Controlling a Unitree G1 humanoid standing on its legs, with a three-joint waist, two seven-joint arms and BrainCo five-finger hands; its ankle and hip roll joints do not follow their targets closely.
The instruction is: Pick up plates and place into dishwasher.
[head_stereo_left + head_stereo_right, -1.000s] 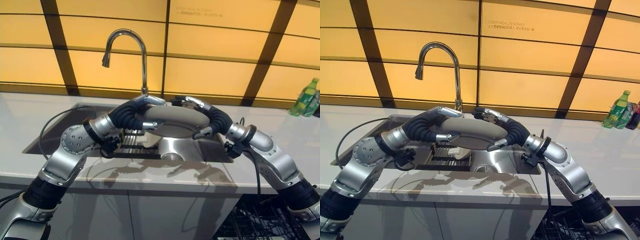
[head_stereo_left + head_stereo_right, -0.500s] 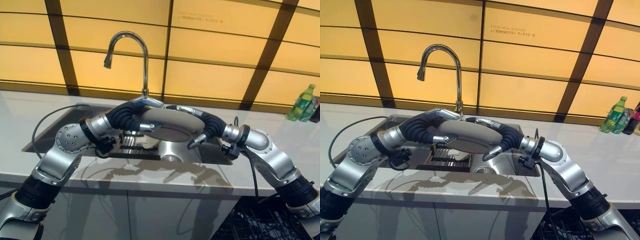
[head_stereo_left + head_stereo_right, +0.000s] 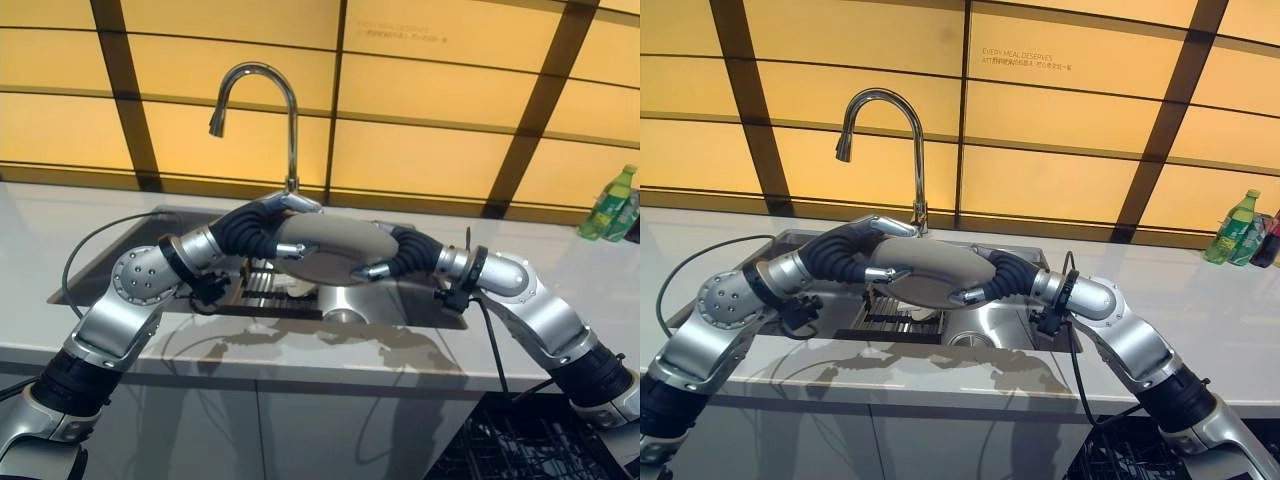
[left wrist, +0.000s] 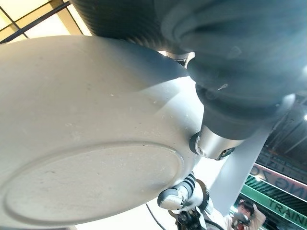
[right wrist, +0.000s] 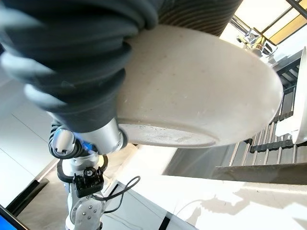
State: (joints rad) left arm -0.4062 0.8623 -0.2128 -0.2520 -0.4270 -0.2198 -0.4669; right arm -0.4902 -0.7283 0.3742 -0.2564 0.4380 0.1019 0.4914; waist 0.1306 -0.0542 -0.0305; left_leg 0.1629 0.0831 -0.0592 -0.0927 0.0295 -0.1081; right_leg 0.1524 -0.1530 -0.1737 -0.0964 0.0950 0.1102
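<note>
A grey plate is held between the left hand and the right hand, fingers and thumbs curled over its opposite rims, above the steel sink, in front of the curved faucet, with a drying rack below it.

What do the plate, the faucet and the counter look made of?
Plate, held over the sink between the left hand and right hand: likely matte stoneware, pale grey, speckled, with a foot ring underneath.
Faucet: polished metal, mirror-bright.
Counter: glossy pale stone or composite, since it reflects the arms.
</note>
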